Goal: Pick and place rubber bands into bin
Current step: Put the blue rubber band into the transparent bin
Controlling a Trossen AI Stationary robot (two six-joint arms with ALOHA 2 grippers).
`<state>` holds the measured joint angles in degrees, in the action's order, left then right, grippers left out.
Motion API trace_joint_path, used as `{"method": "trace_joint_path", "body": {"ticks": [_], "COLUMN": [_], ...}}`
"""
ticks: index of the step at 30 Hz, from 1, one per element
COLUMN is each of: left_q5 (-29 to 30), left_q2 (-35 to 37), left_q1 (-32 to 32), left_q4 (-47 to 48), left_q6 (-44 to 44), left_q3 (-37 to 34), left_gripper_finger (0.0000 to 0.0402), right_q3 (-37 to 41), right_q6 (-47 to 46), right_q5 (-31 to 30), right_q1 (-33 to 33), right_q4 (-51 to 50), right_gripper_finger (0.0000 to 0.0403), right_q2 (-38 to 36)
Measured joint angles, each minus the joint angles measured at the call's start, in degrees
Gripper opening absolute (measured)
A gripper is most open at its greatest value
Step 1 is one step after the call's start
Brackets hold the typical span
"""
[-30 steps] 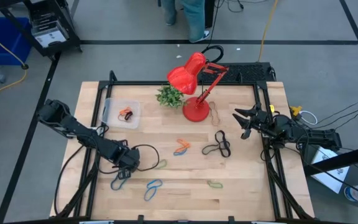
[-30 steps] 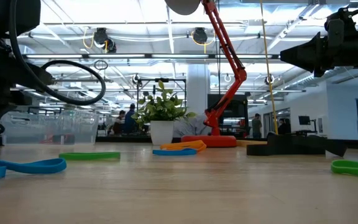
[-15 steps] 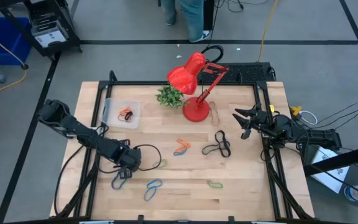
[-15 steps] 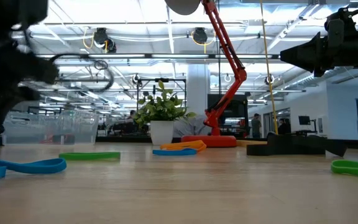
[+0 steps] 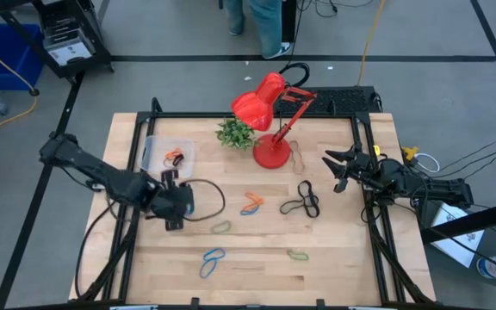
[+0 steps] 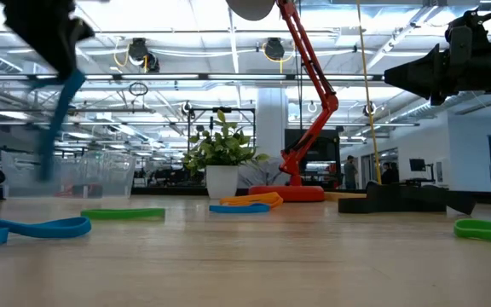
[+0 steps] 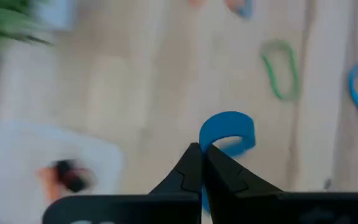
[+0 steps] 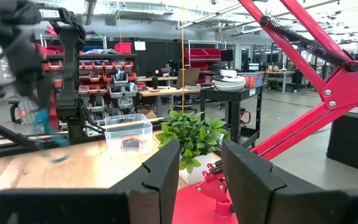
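My left gripper (image 5: 173,213) is shut on a blue rubber band (image 7: 229,132) above the table, between the near-left bands and the bin. The band also shows in the low view (image 6: 58,119). The clear bin (image 5: 155,148) stands at the far left with orange and black bands (image 5: 175,158) inside. On the wood lie another blue band (image 5: 212,258), two green bands (image 5: 220,227) (image 5: 297,255), an orange and blue pair (image 5: 251,203) and black bands (image 5: 301,200). My right gripper (image 5: 338,170) is open and empty, raised at the table's right. My left gripper pinches the blue band between its two shut fingertips (image 7: 194,163), which point down from above. The loop's part beside the tips (image 7: 211,142) curls out past them. The band is lifted clear of the table and hangs down slack (image 6: 54,145).
A red desk lamp (image 5: 269,120) and a small potted plant (image 5: 236,133) stand at the far middle, with a brown band (image 5: 299,156) by the lamp's base. A black cable (image 5: 205,202) loops beside my left gripper. A person's legs show beyond the far edge.
My left gripper has risen and gone toward the far edge and the bin. It has taken a blue band off the near-left wood; the band now hangs clear below the fingers. My right arm has kept still.
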<state>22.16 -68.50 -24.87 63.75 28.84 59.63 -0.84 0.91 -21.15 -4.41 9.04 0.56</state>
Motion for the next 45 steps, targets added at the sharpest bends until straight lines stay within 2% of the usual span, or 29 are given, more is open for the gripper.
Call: {"method": "trace_joint_path", "body": {"ticks": [6, 13, 19, 25, 35, 45], "left_q5": [14.5, 23.7, 29.9, 30.4, 30.4, 29.3], "left_q2": [5.8, 7.5, 7.3, 7.3, 6.9, 6.6], "left_q1": [1.9, 6.4, 15.0, 23.7, 33.1, 37.7], "left_q4": [3.1, 4.3, 10.4, 17.7, 17.4, 12.8], "left_q6": [2.4, 4.6, 11.5, 16.2, 14.7, 14.7], "left_q3": [4.7, 4.7, 4.7, 4.7, 4.3, -3.4], "left_gripper_finger": [0.0006, 0.0008, 0.0006, 0.0005, 0.0008, 0.0006], "right_q3": [0.0, 0.0, 0.0, 0.0, 0.0, 0.0], "right_q6": [0.0, 0.3, 0.4, 0.4, 0.4, 0.4], "right_q5": [0.0, 0.0, 0.0, 0.0, 0.0, 0.0], "right_q1": [0.0, 0.0, 0.0, 0.0, 0.0, 0.0], "right_q4": [0.0, 0.0, 0.0, 0.0, 0.0, -0.3], "right_gripper_finger": [0.0114, 0.0114, 0.0114, 0.0114, 0.0114, 0.0114], "right_q2": [0.0, 0.0, 0.0, 0.0, 0.0, 0.0]}}
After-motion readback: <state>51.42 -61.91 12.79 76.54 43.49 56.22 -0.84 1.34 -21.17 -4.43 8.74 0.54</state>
